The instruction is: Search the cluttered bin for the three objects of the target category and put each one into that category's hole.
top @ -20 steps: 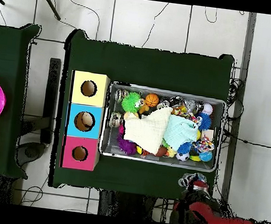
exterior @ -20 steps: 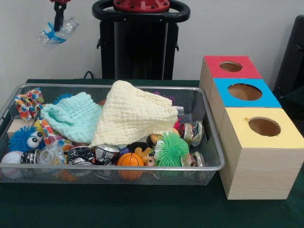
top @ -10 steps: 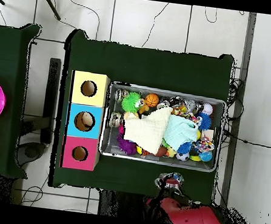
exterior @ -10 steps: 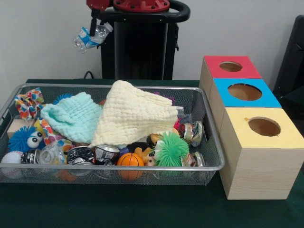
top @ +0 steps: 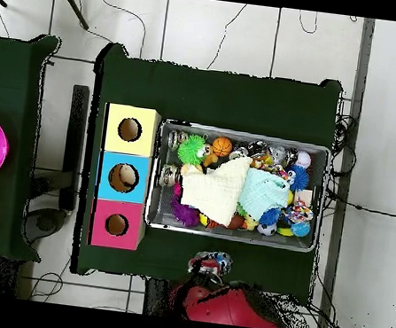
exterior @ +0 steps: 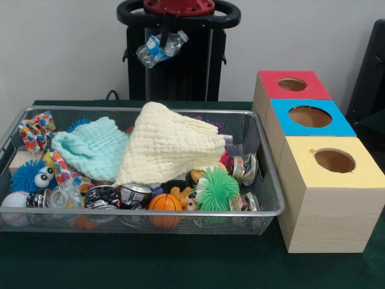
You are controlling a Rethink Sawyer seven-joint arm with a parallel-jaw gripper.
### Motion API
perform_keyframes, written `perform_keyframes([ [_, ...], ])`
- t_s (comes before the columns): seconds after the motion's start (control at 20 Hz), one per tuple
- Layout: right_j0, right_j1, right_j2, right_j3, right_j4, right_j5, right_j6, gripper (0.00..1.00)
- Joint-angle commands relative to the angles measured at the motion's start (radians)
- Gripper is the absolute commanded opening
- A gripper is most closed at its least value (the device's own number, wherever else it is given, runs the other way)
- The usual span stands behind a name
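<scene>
End effector (exterior: 163,31) hangs high above the table's far edge, clamped on a crushed plastic bottle (exterior: 159,48) that dangles tilted beneath it, beyond the wire bin (exterior: 144,212), well apart from the three boxes (exterior: 319,156).

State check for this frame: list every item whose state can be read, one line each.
gripper: shut on the bottle, raised behind the bin
crushed plastic bottle: held aloft, tilted
yellow cloth: draped over toys
mint cloth: crumpled in wire bin
blue box hole: holds something pale
</scene>
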Motion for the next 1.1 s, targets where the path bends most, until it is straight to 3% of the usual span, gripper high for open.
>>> perform_keyframes([
  [0.05, 0.123, 0.110, -0.096, -0.112, 0.069, 0.034, 0.404, 0.00],
  [0.2, 0.166, 0.122, -0.087, -0.174, 0.138, 0.094, 0.409, 0.00],
  [0.7, 0.389, 0.345, -0.186, -0.459, 0.195, 0.122, 0.573, 0.00],
  [0.9, 0.465, 0.404, -0.230, -0.531, 0.247, 0.127, 0.631, 0.00],
  [1.1, 0.536, 0.404, -0.271, -0.553, 0.304, 0.164, 0.671, 0.00],
])
